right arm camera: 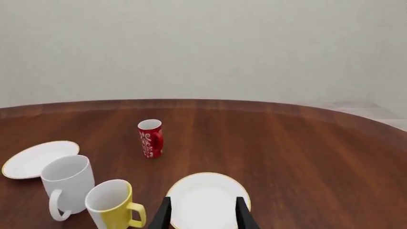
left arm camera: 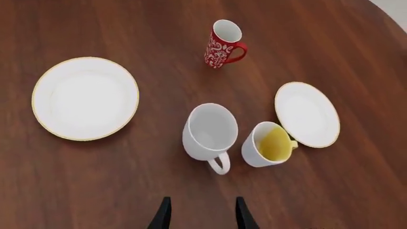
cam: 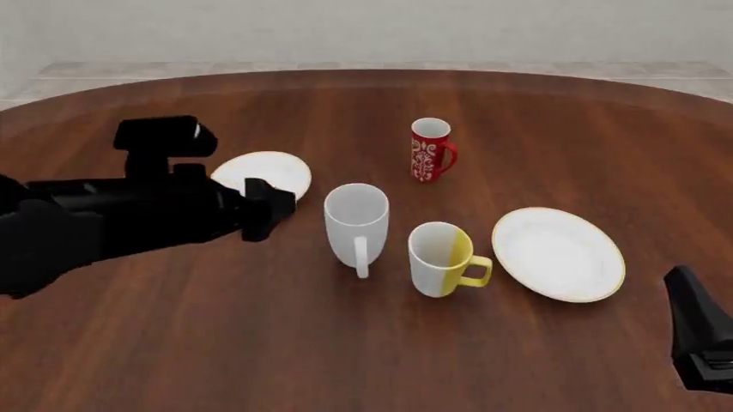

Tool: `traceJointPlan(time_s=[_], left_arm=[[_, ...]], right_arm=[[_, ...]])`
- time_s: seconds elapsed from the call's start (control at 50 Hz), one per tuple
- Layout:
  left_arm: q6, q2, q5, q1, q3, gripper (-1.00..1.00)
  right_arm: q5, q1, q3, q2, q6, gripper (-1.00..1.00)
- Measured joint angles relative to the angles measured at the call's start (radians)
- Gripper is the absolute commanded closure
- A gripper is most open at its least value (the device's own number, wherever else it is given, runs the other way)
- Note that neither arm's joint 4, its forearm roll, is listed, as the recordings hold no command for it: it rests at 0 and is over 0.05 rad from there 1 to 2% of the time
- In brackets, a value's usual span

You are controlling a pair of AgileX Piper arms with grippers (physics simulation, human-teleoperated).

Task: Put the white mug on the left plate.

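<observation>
White mug (cam: pixel 356 225) upright on tabletop (cam: pixel 550 129), beside white-and-yellow mug (cam: pixel 444 258), left plate (cam: pixel 266 173) just behind left end effector (left arm camera: pixel 202 217), fingers spread wide, empty, right end effector (right arm camera: pixel 203 212) likewise parted.

In the front view the left arm (cam: pixel 126 215) covers the near edge of the left plate (cam: pixel 269 172), and the left hand itself is seen there. The right hand (cam: pixel 701 343) is cut by the picture's corner. In both wrist views only the finger tips (left arm camera: pixel 164 217) (right arm camera: pixel 167 217) show, cut at the edge
</observation>
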Motion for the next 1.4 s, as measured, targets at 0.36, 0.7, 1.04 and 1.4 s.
traceJointPlan(time_s=[0.36,0.7,1.04,1.4], left_arm=[[-0.026,0.189,-0.036,-0.111,-0.096,-1.0],[-0.034,0.33,-0.045,-0.138,-0.172,-1.0],[-0.052,0.422,-0.059,-0.131,-0.219,-1.0],[-0.081,0.488,-0.076,-0.14,-0.244,-1.0]], right_arm=[[-0.005,-0.003,0.001,0.0,0.005,-1.0],[-0.006,0.001,0.002,0.0,0.008,-1.0],[-0.011,0.001,0.006,0.0,0.009,-1.0],[-0.012,-0.002,0.007,0.0,0.01,-1.0]])
